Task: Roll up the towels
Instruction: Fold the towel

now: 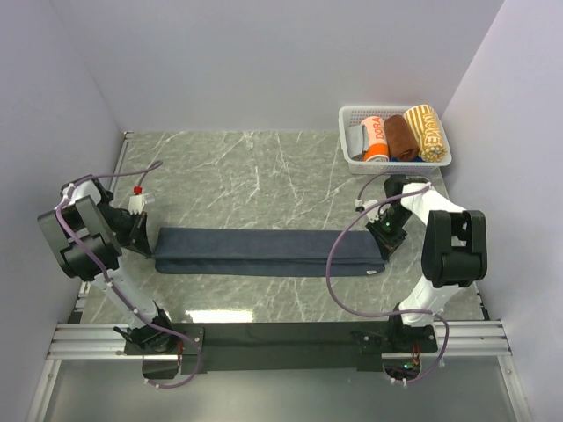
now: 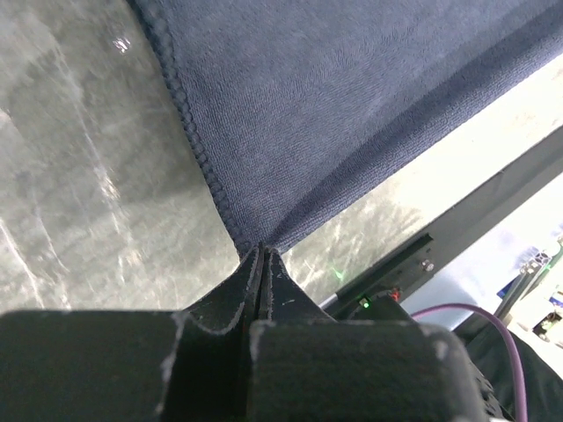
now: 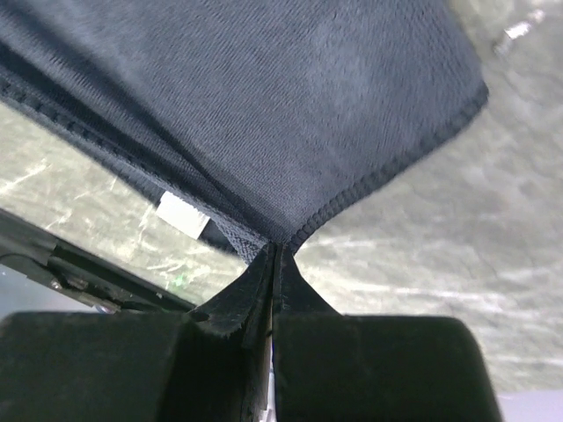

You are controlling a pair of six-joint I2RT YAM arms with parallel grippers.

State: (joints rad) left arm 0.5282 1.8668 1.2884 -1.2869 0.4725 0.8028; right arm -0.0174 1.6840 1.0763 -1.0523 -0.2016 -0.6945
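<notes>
The dark navy towel lies folded into a long narrow strip across the middle of the marble table. My left gripper is shut on its left end; in the left wrist view the cloth runs into the closed fingertips. My right gripper is shut on its right end; in the right wrist view the cloth is pinched at the fingertips, and a small white tag shows under the fold.
A white lattice basket stands at the back right with rolled towels: white-orange, brown, yellow. Grey walls close in left, back and right. A black rail runs along the near edge.
</notes>
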